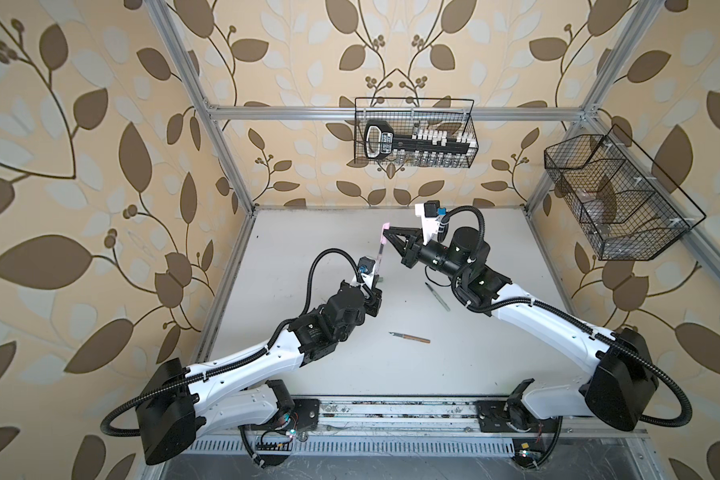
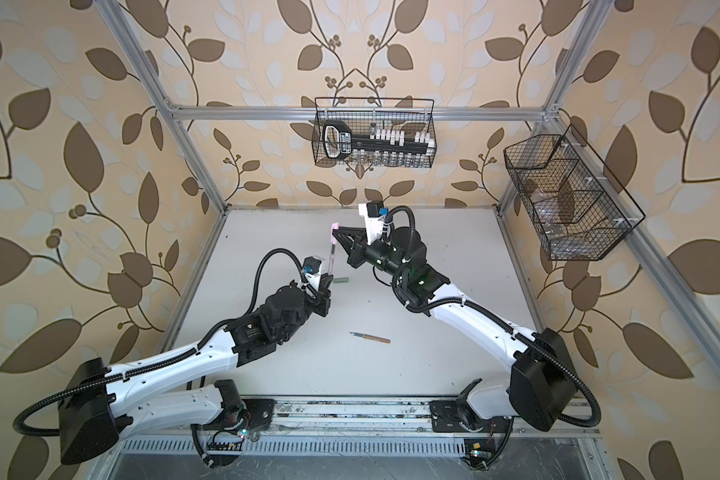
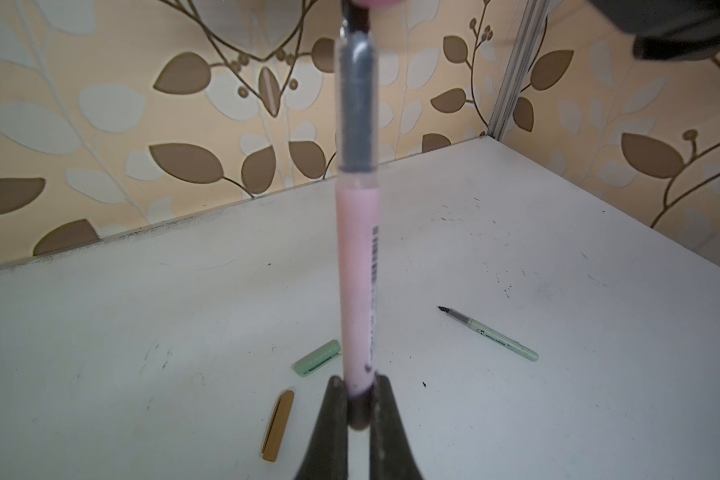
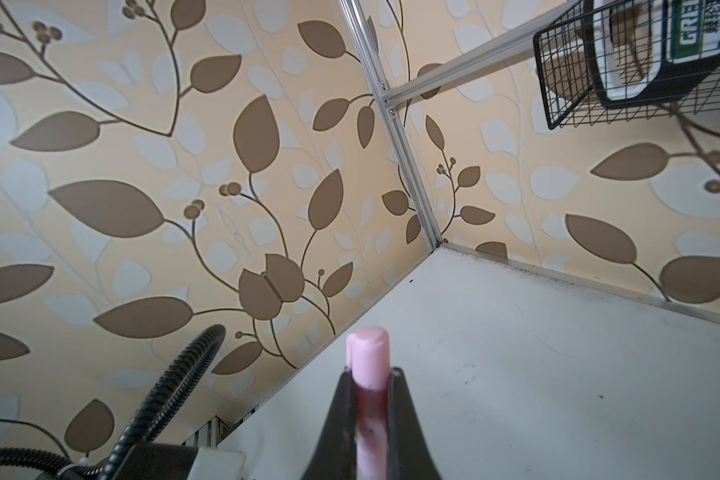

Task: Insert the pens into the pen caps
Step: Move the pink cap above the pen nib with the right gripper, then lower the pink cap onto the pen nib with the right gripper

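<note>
The pink pen (image 3: 356, 270) is pinched upright by the left gripper (image 3: 357, 397), its tip at the pink cap (image 4: 368, 353) clamped in the right gripper (image 4: 368, 376); a green cap (image 3: 317, 358) is seen below.

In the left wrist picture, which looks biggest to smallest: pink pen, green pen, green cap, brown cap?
1. pink pen, though nearest the camera.
2. green pen.
3. brown cap and green cap look alike; the green one is partly hidden.

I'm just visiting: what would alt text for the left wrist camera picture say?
A pink pen is gripped at its back end by the left gripper, its dark tip reaching a pink cap. Behind, on a white table, lie a green cap, a tan cap and an uncapped green pen.
</note>
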Robot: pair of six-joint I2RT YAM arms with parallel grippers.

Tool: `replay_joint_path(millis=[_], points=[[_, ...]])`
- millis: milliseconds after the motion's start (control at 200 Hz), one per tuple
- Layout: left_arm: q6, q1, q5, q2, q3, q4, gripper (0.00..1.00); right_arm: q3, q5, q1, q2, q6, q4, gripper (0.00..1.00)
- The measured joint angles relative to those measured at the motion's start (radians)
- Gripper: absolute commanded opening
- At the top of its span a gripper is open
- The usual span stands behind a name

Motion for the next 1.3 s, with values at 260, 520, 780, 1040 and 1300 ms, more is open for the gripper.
replay_joint_path(millis=[260,520,780,1040,1300], points=[[-0.003,0.0,0.0,0.0,0.004,0.0,0.0,0.0,0.012,0.014,-0.001,-0.007,0.002,0.0],[-0.004,0.0,0.001,0.0,0.018,-0.01,0.0,-0.019,0.029,0.026,-0.003,-0.007,0.05,0.0],[-0.004,0.0,0.002,0.002,0.021,-0.027,0.0,-0.032,0.058,0.033,-0.018,-0.043,0.034,0.0],[-0.004,0.0,0.002,0.006,0.04,-0.032,0.0,-0.035,0.093,0.043,-0.042,-0.087,0.008,0.0],[-0.007,0.0,0.01,0.013,0.058,-0.032,0.0,-0.069,0.103,0.064,-0.042,-0.105,0.018,0.0]])
